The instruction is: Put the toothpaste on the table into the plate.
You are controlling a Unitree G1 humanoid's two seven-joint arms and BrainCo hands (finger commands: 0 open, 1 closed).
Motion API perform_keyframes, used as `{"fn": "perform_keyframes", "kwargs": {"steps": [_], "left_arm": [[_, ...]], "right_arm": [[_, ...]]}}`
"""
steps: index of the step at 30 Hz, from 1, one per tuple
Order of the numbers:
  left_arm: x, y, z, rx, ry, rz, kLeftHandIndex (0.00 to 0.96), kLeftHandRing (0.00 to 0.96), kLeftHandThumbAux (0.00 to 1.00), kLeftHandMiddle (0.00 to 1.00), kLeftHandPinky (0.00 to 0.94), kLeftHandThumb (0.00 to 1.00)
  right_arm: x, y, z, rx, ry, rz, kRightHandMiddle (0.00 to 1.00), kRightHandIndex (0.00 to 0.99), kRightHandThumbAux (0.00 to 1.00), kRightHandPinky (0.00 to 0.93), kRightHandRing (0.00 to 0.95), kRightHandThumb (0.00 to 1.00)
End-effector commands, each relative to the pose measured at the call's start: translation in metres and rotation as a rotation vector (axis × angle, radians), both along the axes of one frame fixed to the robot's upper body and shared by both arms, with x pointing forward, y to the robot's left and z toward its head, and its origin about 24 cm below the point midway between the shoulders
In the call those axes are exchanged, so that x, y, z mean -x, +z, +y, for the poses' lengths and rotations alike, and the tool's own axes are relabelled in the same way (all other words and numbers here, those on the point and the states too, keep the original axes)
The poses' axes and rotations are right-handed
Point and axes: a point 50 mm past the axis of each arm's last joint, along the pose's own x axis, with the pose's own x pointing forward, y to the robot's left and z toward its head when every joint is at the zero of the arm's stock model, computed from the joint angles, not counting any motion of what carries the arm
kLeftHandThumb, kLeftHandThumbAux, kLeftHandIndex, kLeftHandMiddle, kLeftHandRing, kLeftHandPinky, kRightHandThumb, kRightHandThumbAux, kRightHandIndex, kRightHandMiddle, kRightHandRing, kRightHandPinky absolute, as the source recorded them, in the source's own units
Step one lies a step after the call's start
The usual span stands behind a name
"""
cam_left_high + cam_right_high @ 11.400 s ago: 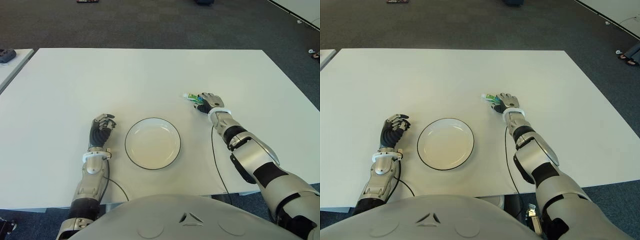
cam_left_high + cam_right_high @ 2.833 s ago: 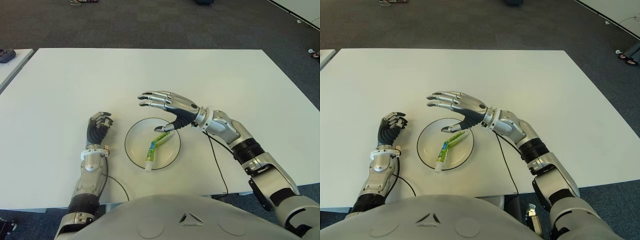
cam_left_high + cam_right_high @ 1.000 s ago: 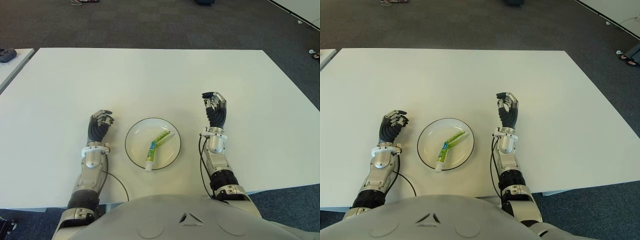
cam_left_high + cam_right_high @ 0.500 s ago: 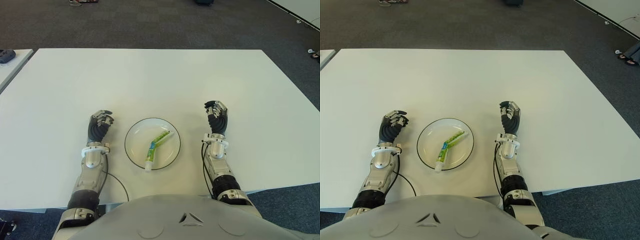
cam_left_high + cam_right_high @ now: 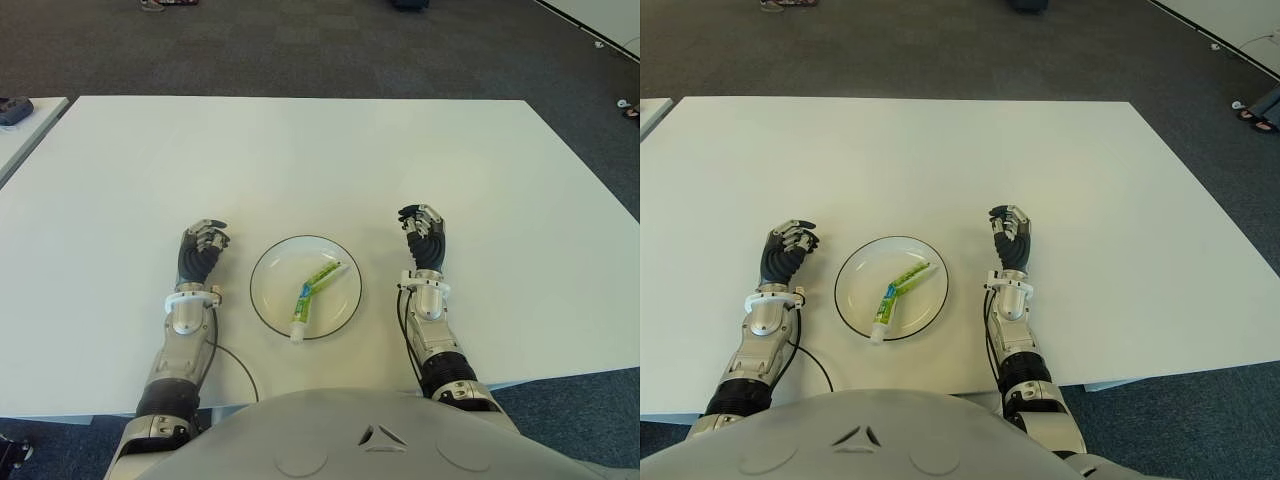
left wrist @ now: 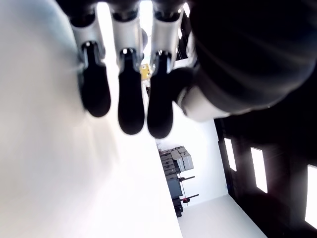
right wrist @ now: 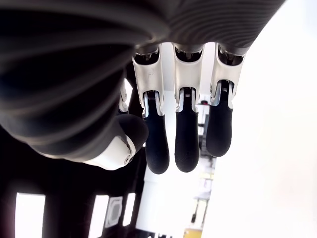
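Observation:
The green and white toothpaste tube (image 5: 310, 292) lies slantwise inside the white, dark-rimmed plate (image 5: 277, 262), its white cap at the near rim. My left hand (image 5: 201, 250) shows just left of the plate, fingers curled and holding nothing; its wrist view gives the same curled, empty fingers (image 6: 131, 106). To the right of the plate is my right hand (image 5: 424, 232), about a hand's width from the rim. Its fingers (image 7: 185, 141) are curled with nothing in them. Neither hand touches the tube or the plate.
The white table (image 5: 300, 160) stretches far beyond the plate; its near edge runs just below my forearms. A second table corner with a dark object (image 5: 12, 108) stands at the far left. Thin black cables (image 5: 236, 362) trail from both wrists.
Earlier my right hand carried the toothpaste from the right of the table into the plate and let go. Over the last second it settled a little lower and leftward; the left hand stayed.

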Motion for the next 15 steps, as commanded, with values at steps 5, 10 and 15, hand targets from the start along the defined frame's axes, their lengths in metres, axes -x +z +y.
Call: {"fn": "perform_keyframes", "kwargs": {"steps": [5,10,15], "left_arm": [[-0.0019,-0.0019,-0.0049,0.006,-0.021,0.02,0.433,0.574,0.717,0.58,0.535,0.708],[-0.0021,-0.002,-0.0059,0.006,-0.021,0.023,0.433,0.572,0.717,0.579,0.532,0.708],[-0.0024,-0.0015,-0.0079,0.005,-0.023,0.021,0.433,0.571,0.718,0.579,0.535,0.709]], "right_arm": [[0.0023,-0.0112,-0.0018,-0.038,0.05,0.103,0.483,0.426,0.734,0.507,0.479,0.708],[0.0001,-0.0122,-0.0035,-0.032,0.097,0.164,0.479,0.425,0.734,0.511,0.477,0.71],[-0.0014,-0.0135,-0.0046,0.052,0.212,0.286,0.478,0.422,0.734,0.492,0.477,0.711]]}}
